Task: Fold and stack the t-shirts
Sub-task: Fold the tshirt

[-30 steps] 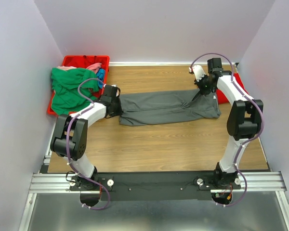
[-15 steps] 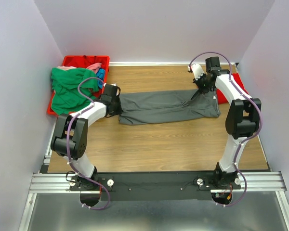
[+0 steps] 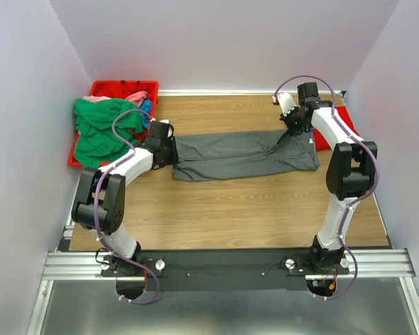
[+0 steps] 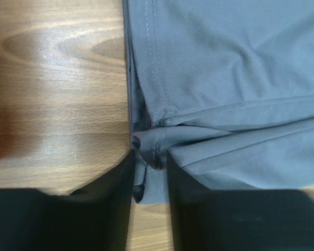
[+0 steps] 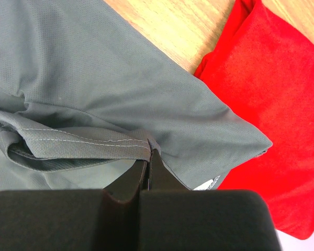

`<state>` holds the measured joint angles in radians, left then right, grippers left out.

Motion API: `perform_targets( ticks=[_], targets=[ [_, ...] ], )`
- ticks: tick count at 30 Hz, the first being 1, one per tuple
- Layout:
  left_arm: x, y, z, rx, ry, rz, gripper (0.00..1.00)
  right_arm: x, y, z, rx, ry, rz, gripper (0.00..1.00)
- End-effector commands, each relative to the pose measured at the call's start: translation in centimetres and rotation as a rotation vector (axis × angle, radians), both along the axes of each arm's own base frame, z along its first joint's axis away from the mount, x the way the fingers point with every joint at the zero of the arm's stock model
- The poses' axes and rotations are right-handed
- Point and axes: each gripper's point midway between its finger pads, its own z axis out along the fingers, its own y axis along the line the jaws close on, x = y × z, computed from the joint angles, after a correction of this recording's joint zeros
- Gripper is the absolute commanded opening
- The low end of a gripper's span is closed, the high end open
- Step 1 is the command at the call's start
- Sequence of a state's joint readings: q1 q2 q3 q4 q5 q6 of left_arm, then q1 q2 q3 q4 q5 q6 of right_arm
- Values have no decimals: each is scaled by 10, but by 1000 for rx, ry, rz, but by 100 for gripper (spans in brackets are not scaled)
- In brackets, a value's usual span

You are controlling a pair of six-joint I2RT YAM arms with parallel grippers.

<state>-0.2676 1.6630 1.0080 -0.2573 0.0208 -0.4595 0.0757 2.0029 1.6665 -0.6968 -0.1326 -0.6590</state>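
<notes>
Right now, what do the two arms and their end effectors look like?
The left arm and right arm match: white link shells, black joint housings, a purple cable looping along each. The left end effector and right end effector have plain matte black fingers. No markings legible.

The place is a robotics lab test cell. Plain pale lilac panel walls [image 3: 28, 105] box in a wood-grain tabletop [image 3: 230, 209] on three sides. Along its near edge runs a silver slotted aluminium rail [image 3: 77, 264] carrying a black mounting plate [image 3: 223, 259]. A white-and-black jointed left robot arm [image 3: 119, 167] and a matching right robot arm [image 3: 349, 174] are bolted to it, with purple cables [image 3: 304, 77] looped along them. A dark grey cloth t-shirt [image 3: 244, 155] lies spread on the wood near a red plastic bin [image 3: 122, 84] of bright garments.
</notes>
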Motion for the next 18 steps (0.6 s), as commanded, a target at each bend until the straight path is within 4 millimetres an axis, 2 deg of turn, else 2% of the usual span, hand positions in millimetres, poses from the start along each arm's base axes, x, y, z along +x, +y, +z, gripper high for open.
perform_targets(
  ticks=[1, 2, 5, 6, 8, 11, 15, 18],
  targets=[
    [15, -4, 56, -27, -156, -44, 49, 11, 2, 0, -4, -19, -20, 1],
    [15, -5, 70, -35, -192, -52, 50, 13, 2, 0, -2, -21, -23, 1],
    [14, -5, 92, -31, -255, -87, 54, 13, 4, -2, 2, -17, -22, 2],
    [12, -6, 105, -40, -293, -101, 56, 14, 3, -2, 1, -17, -25, 2],
    [8, -4, 116, -23, -338, -128, 59, 13, 5, -4, -3, -13, -22, 2],
    [-2, -1, 148, -19, -442, -158, 60, 14, 6, -4, -6, -13, -25, 3],
    [-17, 8, 167, 18, -539, -181, 64, 18, 6, -2, -13, -24, -36, 4],
    [-30, 11, 166, 27, -552, -194, 64, 22, 3, -2, -23, -29, -60, 4]
  ],
)
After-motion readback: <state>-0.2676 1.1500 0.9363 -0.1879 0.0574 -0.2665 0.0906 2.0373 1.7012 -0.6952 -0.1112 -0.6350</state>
